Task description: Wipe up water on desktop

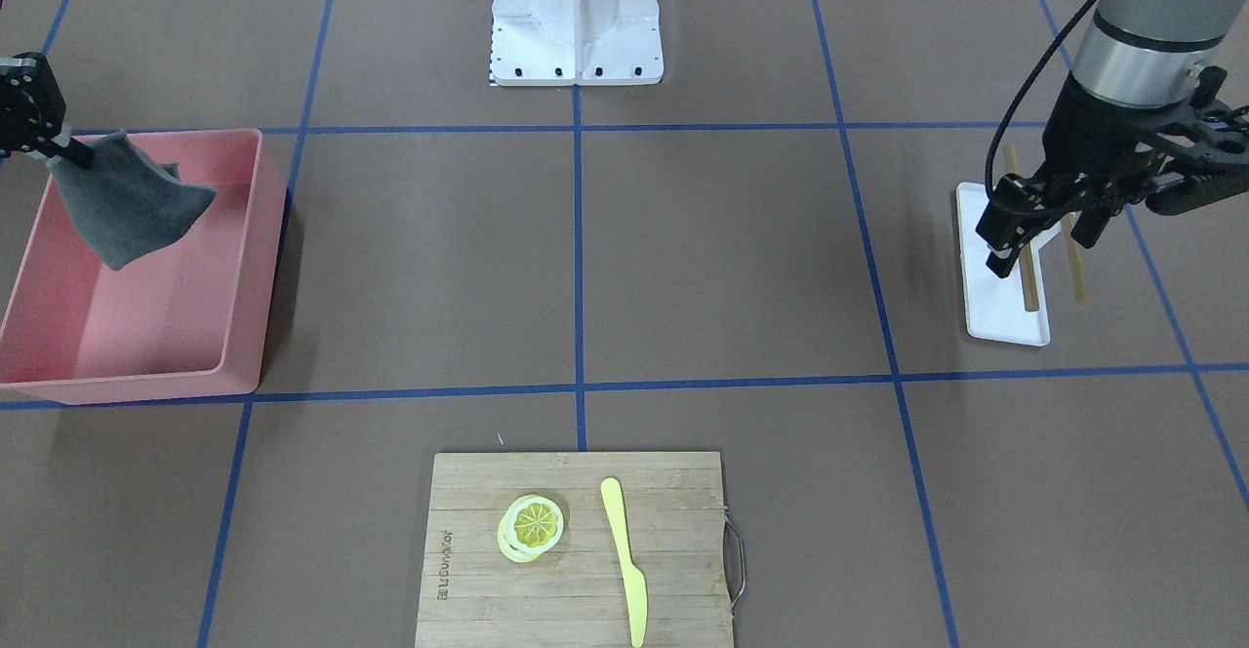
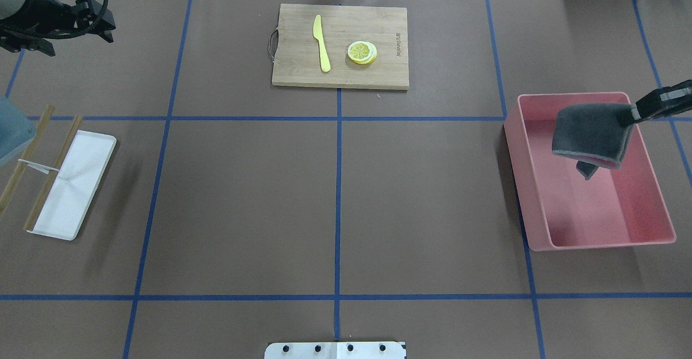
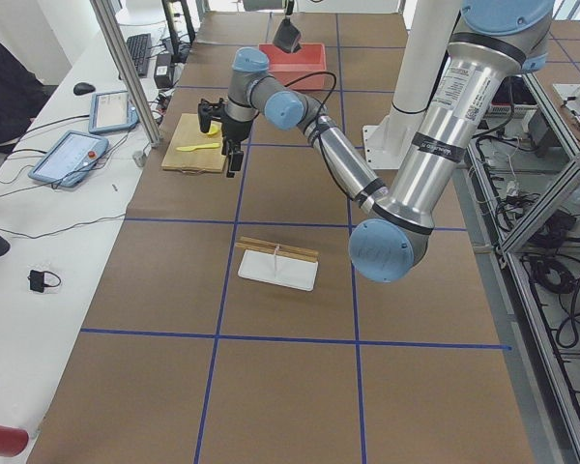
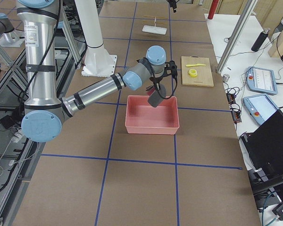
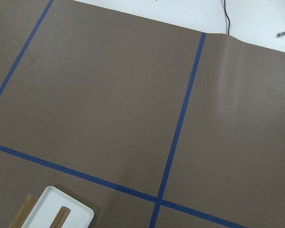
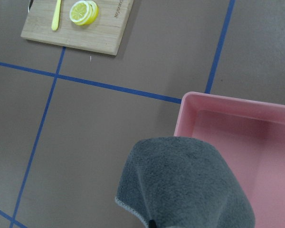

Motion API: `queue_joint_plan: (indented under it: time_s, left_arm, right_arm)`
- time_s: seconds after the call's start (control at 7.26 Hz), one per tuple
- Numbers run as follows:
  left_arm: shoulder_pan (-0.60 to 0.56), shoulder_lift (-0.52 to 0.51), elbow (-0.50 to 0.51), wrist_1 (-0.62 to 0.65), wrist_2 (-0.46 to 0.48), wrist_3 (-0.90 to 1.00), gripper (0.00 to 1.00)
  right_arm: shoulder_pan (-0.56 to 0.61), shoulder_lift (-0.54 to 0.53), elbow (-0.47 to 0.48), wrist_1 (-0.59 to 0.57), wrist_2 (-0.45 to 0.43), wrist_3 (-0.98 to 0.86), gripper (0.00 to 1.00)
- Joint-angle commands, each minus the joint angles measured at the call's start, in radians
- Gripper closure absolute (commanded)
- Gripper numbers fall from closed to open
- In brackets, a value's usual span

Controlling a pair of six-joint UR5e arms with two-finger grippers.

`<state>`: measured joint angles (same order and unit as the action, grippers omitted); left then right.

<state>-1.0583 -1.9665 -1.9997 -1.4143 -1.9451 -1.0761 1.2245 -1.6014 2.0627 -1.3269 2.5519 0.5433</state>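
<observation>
Desktop (image 2: 243,197) spreading flat, matte and brown beneath everything, being cut into big rectangles by thin blue tape lines and running to the edges of both the overhead and the front-facing views. Bearing a pink bin (image 2: 532,202) on its right side, beside a tape line. Clamping the jaws of the right gripper (image 2: 643,111) on one edge of a grey cloth (image 2: 592,134); dangling that cloth in loose folds in the air over the bin, toward the bin's end farther from the robot, well apart from the bare brown surface.

Holding the left gripper (image 1: 1044,246) up in the air with its jaws apart, gripping nothing, above the desktop's left side, between the white tray (image 2: 81,186) and the bamboo cutting board (image 2: 340,72). Looking down through the left wrist camera at plain brown surface, two crossing tape lines and a corner of the tray.

Resting two wooden bars (image 2: 65,145) side by side, both held up above the tray by a white support. Carrying lemon slices (image 2: 362,52) in a small stack and a yellow knife (image 2: 322,42) on the cutting board, near each other but apart, at the desktop's far edge, opposite the white robot base (image 1: 576,14).
</observation>
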Motion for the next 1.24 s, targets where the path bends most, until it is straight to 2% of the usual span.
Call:
queue_joint_plan:
  time_s: [0.0, 0.41, 0.69, 0.83, 1.1]
  left_arm:
    - [0.001, -0.002, 0.002, 0.000, 0.000, 0.001, 0.02]
    - [-0.005, -0.002, -0.014, 0.005, -0.015, 0.002, 0.02]
    - [-0.118, 0.005, -0.013, 0.018, -0.157, 0.106, 0.02]
    - [-0.182, 0.029, -0.007, 0.041, -0.199, 0.236, 0.02]
    - [-0.317, 0.105, -0.005, 0.113, -0.250, 0.614, 0.02]
  right_arm:
    - [-0.040, -0.051, 0.004, 0.006, -0.068, 0.001, 0.01]
    - [0.025, -0.110, -0.012, 0.009, -0.099, 0.006, 0.00]
    - [0.049, -0.127, -0.042, 0.023, -0.299, 0.003, 0.00]
    - [0.052, -0.135, -0.052, 0.025, -0.320, 0.003, 0.00]
    - [0.055, -0.153, -0.076, 0.028, -0.338, 0.003, 0.00]
